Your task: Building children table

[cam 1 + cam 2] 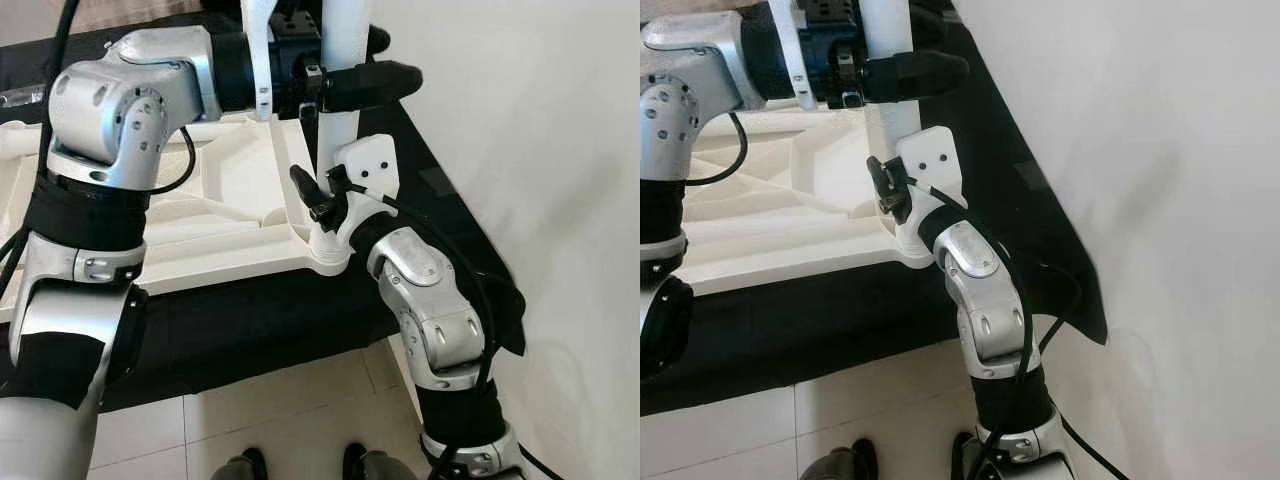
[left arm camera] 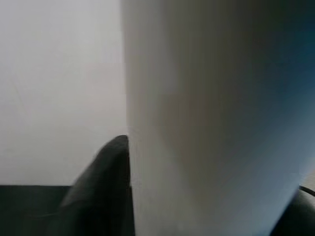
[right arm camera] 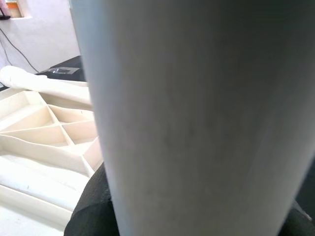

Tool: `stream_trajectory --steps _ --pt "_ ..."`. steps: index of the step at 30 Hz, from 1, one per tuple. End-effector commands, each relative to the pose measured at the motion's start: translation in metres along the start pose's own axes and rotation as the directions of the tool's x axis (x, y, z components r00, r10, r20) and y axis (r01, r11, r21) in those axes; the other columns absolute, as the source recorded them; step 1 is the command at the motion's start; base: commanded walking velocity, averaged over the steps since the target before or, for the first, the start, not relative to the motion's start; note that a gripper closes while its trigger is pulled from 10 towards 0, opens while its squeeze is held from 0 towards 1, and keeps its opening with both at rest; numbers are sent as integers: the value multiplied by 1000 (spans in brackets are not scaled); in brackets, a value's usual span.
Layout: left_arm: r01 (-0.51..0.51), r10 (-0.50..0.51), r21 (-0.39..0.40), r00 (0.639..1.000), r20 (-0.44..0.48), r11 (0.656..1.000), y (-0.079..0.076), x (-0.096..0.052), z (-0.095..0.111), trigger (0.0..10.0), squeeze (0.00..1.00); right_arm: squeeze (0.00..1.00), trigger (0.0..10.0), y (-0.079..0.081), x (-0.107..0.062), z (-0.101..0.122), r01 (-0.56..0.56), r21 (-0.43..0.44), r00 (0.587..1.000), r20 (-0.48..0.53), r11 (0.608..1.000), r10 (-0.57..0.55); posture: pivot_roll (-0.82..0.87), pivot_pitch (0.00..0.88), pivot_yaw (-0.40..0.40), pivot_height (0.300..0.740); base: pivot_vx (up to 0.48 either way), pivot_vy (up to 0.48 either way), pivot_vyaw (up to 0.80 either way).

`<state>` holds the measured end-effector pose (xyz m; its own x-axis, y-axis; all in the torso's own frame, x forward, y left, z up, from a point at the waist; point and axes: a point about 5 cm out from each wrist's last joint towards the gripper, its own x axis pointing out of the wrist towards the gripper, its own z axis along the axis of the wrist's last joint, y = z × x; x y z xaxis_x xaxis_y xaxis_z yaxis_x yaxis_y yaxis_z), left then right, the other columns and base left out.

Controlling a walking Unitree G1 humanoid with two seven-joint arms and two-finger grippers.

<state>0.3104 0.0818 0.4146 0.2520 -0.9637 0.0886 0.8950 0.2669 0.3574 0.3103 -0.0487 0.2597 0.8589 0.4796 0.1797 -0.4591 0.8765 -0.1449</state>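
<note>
A white table top (image 1: 200,262) lies upside down on a black-covered surface, its ribbed underside facing up. A white round leg (image 1: 337,130) stands upright in the socket (image 1: 330,255) at the top's near right corner. My left gripper (image 1: 350,85) reaches across from the left and is shut on the leg high up, one black finger (image 1: 385,78) wrapping its front. My right gripper (image 1: 328,192) is shut on the same leg lower down, just above the socket. In both wrist views the leg (image 2: 211,123) (image 3: 197,113) sits close between the black fingers (image 2: 98,196) (image 3: 91,206).
A white wall (image 1: 530,150) rises close on the right of the leg. The black cloth (image 1: 250,320) hangs over the front edge above a tiled floor (image 1: 260,400). Another white rounded part (image 3: 34,81) lies along the far side of the table top.
</note>
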Motion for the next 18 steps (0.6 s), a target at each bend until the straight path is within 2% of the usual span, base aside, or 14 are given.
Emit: stream_trajectory --steps 1,6,7,8,10,11,12,16,18 --pt "0 0 19 1000 -23 1000 0 0 -3 0 0 0 0 4 -4 -41 7 70 973 -230 998 9 6 262 -6 740 0 0 0" --pt "-4 5 16 1000 -28 1000 1 -1 -2 0 0 0 0 2 -4 -38 4 60 974 -226 998 10 6 262 -5 740 0 0 0" --pt "-5 6 16 1000 -29 1000 2 -1 -3 0 0 0 1216 1 -4 -38 -1 53 973 -228 999 13 8 260 -3 740 0 0 0" --pt "-8 9 16 999 -31 1000 2 -1 -3 0 0 0 10000 -1 -4 -36 3 48 976 -216 999 7 9 260 -3 740 0 0 0" --pt "-9 10 15 999 -32 1000 2 -1 -3 0 0 0 10000 -4 -3 -34 -3 41 979 -203 999 11 9 260 -3 740 0 0 0" --pt "-9 10 16 999 -34 1000 2 -2 -3 0 0 0 10000 -7 -2 -29 -32 53 985 -166 998 40 9 259 -3 740 0 0 0" --pt "-8 9 16 999 -35 1000 2 -2 -4 0 0 1000 10000 -11 0 -22 -91 63 988 -120 994 98 12 258 -4 740 0 0 0" --pt "-2 2 14 999 -33 1000 1 -1 -3 0 0 1000 10000 -26 1 -5 -272 63 962 -12 960 273 16 258 -6 740 0 0 0" --pt "-1 1 13 1000 -31 1000 1 -1 -3 0 0 1000 10000 -29 1 -2 -308 59 951 6 950 308 16 258 -6 740 0 0 0"
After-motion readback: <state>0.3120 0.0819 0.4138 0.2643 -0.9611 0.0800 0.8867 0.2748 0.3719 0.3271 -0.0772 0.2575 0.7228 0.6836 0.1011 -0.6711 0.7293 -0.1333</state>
